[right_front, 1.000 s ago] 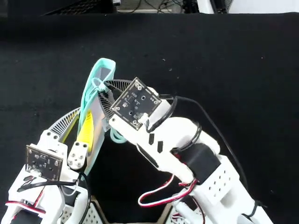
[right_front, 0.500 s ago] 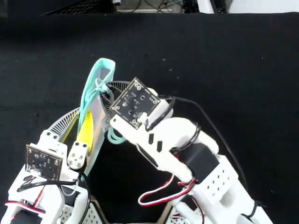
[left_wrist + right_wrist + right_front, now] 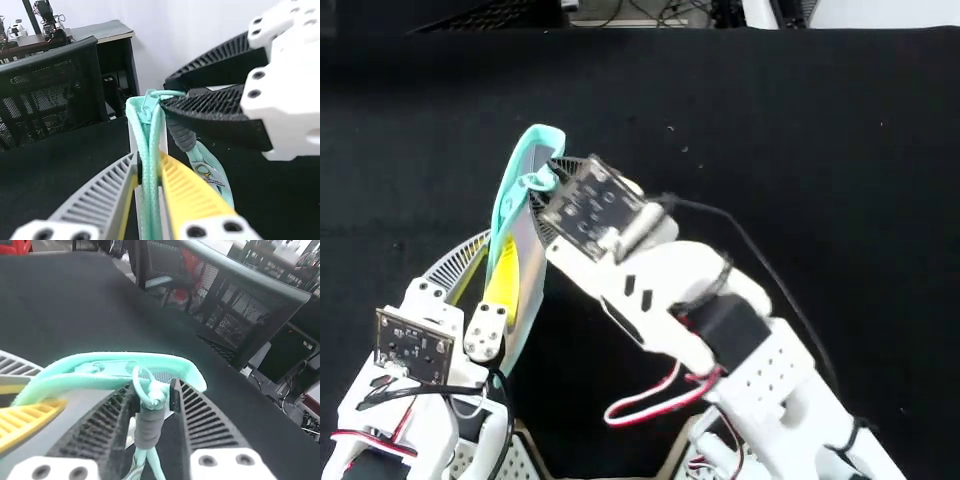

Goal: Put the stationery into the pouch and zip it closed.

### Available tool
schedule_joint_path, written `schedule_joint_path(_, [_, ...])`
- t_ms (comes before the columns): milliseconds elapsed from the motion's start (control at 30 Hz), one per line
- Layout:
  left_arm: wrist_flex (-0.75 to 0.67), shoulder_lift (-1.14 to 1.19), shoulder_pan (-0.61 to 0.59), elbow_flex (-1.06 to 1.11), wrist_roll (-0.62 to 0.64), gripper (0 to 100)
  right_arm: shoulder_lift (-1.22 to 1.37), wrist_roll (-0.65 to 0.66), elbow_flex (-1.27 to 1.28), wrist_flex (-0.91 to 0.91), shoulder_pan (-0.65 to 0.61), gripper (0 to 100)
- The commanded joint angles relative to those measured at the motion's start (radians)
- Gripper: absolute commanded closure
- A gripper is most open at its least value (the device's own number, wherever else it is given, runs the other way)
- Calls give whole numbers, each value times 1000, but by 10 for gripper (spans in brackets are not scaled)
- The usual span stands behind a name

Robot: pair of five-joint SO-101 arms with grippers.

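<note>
A mint-green pouch [image 3: 538, 140] is held up on its edge above the black table, at the near left in the high view. My left gripper [image 3: 505, 252] is shut on the pouch's near part, with the yellow finger [image 3: 187, 192] and the grey finger [image 3: 95, 200] pressing its two sides. My right gripper [image 3: 548, 190] is at the pouch's upper, far end. Its black ribbed fingers [image 3: 200, 420] are part open around the zipper pull [image 3: 148, 392], a mint cord loop with a grey wrapped tab. The left wrist view has the pouch [image 3: 145, 115] running away from the camera and the right gripper [image 3: 172, 102] at its top.
Black cloth covers the table [image 3: 800, 150], with bare room to the right and beyond the pouch. Black mesh furniture [image 3: 210, 285] stands past the table's far edge. The two arms' white bodies crowd the near edge.
The right arm has shifted left and toward the pouch's far end, its gripper now part open around the zipper pull. The left arm and the pouch have held still.
</note>
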Motion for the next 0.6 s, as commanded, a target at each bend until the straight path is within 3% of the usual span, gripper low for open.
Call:
schedule_joint_path(0, [-6,-3,8,-33,-11,973,38,-6,-62,-20,8,878])
schedule_joint_path(167, [-5,-3,8,-33,-11,973,38,-3,-77,-20,18,982])
schedule_joint_path(567, [-3,-3,8,-33,-11,973,-131,-9,-42,-12,41,983])
